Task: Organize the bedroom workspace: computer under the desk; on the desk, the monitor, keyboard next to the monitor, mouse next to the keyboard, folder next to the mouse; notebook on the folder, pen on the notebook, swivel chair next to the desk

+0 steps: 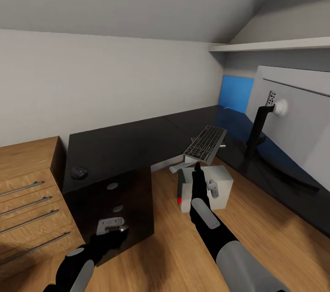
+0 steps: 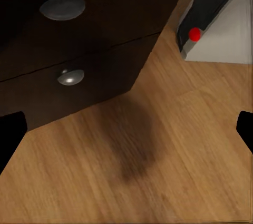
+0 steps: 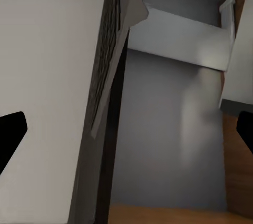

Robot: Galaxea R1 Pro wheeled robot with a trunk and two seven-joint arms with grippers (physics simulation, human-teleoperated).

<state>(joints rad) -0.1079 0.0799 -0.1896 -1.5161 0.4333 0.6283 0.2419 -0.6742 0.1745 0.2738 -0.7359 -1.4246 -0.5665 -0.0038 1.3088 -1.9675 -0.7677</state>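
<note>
The glossy black desk (image 1: 137,138) runs along the wall and turns right. The small dark mouse (image 1: 79,173) lies on it near its left end. The monitor (image 1: 293,118) stands on the right wing with its pale back toward me. The keyboard (image 1: 206,143) (image 3: 108,50) lies tilted, one end on the desk edge, the other above the pale computer (image 1: 208,193) (image 2: 224,34) on the floor. My right gripper (image 1: 198,173) (image 3: 126,129) is open, pointing up just below the keyboard's near end. My left gripper (image 1: 111,230) (image 2: 126,129) is open, low before the drawer unit (image 1: 110,209).
A light oak cabinet (image 1: 27,191) stands left of the desk. A blue wall panel (image 1: 237,94) sits behind the monitor, with white shelves (image 1: 275,45) above. Wood floor (image 1: 160,255) lies open between the drawer unit and the computer.
</note>
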